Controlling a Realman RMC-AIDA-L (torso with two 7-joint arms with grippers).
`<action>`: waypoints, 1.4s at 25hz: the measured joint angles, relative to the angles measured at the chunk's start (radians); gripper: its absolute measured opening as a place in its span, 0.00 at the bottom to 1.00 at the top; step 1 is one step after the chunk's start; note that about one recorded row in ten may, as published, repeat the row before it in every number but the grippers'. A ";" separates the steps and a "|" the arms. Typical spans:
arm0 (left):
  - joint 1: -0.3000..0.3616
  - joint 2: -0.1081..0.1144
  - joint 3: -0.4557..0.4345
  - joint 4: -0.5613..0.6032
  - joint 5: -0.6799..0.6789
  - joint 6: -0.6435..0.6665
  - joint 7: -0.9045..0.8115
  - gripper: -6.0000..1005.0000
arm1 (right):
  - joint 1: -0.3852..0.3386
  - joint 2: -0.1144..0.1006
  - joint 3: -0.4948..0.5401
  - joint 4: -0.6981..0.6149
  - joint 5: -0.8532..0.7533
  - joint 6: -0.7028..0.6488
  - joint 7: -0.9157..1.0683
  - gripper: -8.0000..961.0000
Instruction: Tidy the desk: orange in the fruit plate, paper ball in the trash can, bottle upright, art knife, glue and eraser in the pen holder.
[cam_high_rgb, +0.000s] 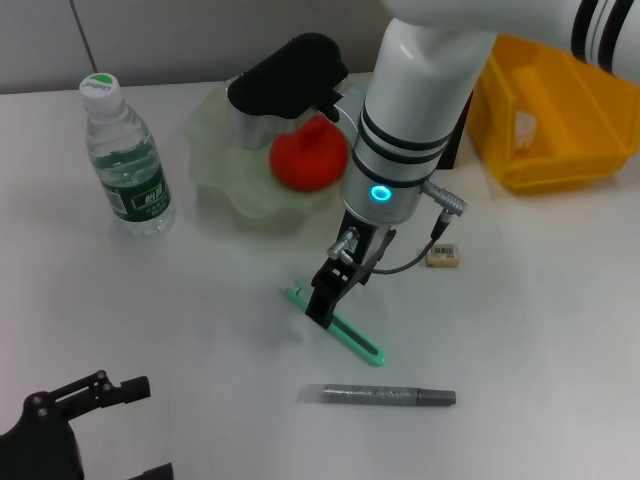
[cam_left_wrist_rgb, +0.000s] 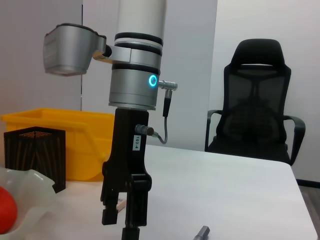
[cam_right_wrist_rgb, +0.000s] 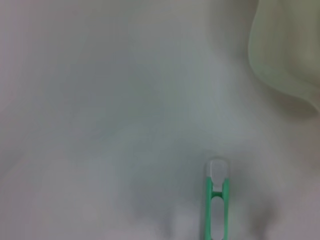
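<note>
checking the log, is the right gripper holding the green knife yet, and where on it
Not yet. The right gripper is down over the middle of the art knife, which lies flat on the table, but the jaws are still open.

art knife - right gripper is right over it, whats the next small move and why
Probably lower a touch and close on the art knife. The right gripper sits directly over the knife, which lies flat on the desk; it does not have a grip yet. The left gripper is parked near the front edge.

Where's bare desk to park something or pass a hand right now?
Free: the strip between the bottle and the art knife, and the patch right of the eraser, below the trash can. Crowded: around the fruit plate, where the right gripper sits over the knife, glue just below.
</note>
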 joint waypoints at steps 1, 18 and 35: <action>-0.007 -0.001 0.002 -0.005 0.002 -0.004 0.000 0.81 | 0.000 0.000 -0.002 0.000 0.000 0.008 0.000 0.77; -0.052 -0.003 0.022 -0.052 0.012 -0.041 0.000 0.81 | -0.003 0.000 -0.031 0.014 0.053 0.063 -0.011 0.66; -0.069 -0.007 0.026 -0.066 0.012 -0.053 0.000 0.81 | -0.018 0.000 -0.064 0.040 0.105 0.132 -0.048 0.48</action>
